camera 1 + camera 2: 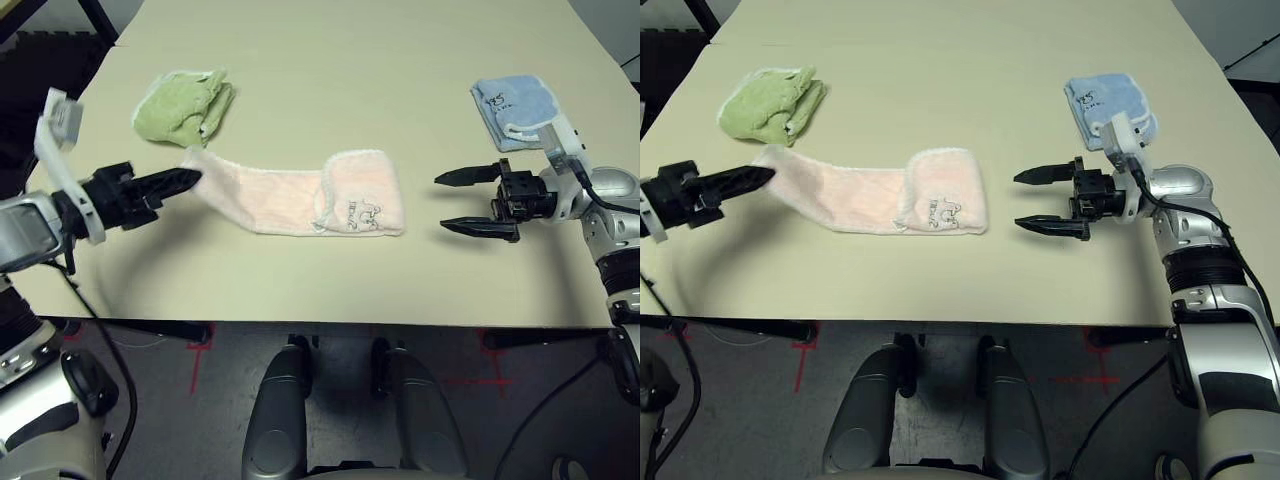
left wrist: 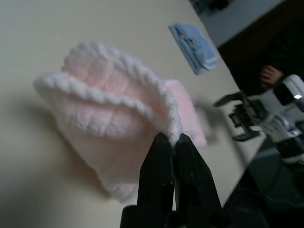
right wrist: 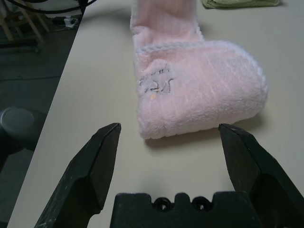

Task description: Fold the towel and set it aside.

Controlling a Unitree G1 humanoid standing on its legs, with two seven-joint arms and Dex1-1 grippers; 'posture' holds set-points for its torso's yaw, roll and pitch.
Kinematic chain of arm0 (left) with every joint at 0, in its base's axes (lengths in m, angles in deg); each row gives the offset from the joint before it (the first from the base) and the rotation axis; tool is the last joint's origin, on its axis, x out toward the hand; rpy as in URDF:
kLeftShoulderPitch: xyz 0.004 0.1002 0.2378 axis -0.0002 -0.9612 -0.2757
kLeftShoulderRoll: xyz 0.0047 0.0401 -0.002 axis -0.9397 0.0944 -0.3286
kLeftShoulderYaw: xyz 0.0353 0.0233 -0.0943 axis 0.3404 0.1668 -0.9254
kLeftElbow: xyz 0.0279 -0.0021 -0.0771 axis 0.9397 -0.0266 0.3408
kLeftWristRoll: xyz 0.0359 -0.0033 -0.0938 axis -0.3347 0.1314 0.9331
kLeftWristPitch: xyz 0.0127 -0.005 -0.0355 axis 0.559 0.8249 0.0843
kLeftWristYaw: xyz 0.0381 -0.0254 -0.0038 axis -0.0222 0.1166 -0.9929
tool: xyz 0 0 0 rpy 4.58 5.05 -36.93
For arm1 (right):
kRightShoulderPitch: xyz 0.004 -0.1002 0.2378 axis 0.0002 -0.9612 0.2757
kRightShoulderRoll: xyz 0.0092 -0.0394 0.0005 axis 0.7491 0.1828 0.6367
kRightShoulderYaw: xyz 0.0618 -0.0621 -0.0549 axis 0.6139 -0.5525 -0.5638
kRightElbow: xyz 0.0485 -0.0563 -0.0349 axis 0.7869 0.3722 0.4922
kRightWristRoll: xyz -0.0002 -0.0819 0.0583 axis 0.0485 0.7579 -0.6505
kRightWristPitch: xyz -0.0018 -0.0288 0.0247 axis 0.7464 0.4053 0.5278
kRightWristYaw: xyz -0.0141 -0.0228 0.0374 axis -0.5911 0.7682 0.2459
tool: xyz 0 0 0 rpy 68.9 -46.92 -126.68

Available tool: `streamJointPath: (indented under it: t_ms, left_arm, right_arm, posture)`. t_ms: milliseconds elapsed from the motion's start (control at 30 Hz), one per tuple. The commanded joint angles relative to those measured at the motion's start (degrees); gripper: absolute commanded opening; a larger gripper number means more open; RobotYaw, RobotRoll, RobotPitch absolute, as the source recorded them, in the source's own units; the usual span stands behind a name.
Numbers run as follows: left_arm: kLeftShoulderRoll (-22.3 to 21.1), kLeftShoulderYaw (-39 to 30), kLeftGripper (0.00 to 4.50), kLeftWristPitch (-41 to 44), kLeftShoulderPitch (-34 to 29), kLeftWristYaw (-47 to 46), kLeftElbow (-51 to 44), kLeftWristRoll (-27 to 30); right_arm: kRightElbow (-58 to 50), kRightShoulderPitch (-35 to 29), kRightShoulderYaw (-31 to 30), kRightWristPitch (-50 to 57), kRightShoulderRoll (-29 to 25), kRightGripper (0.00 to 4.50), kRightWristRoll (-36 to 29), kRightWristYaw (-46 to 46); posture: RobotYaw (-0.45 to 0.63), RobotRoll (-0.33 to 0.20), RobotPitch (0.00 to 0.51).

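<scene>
Currently: towel (image 1: 300,195) lies on the table (image 1: 350,80), left end pinched and raised, right end folded over.
Soft, light terry (likely to sag and drape); best taken at the scalloped corners. Left gripper (image 2: 172,142) is clamped on the edging; right gripper (image 1: 475,201) stands wide apart, near the folded end. Embroidered mark is unreadable.

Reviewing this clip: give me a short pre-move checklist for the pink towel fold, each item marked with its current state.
1. Left gripper shut on the towel corner: ok.
2. Gripped end lifted off the table: ok.
3. Right end already folded over, embroidered mark up: ok.
4. Right gripper open, beside the fold, not touching it: ok.
5. Green towel apart from the lifted end: cannot tell.
6. Blue towel away from the fold: ok.
</scene>
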Motion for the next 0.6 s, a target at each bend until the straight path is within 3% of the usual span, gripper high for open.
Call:
streamJointPath:
  t_ms: [33,200,400,600]
  left_arm:
    - [3.3,4.2,0.04,0.6,3.0,-2.8,-1.1,6.2]
    - [7.8,8.6,0.04,0.3,6.0,-6.4,0.3,9.5]
    - [16.0,12.9,0.04,-6.0,10.6,-12.3,1.4,4.2]
    - [19.8,17.3,0.04,-9.0,12.0,-12.3,3.2,-0.4]
  right_arm:
    - [0.8,0.5,-0.2,-0.8,-0.2,4.50,0.8,0.3]
    - [2.4,1.6,-0.1,-1.5,0.1,4.50,1.5,0.3]
    - [4.0,2.4,0.0,-2.8,0.4,4.50,2.3,0.3]
    - [4.3,2.6,0.1,-3.2,0.5,4.50,2.4,0.3]
  posture:
    - [0.01,0.000,0.236]
    - [0.01,0.000,0.234]
    - [0.00,0.000,0.235]
    - [0.00,0.000,0.237]
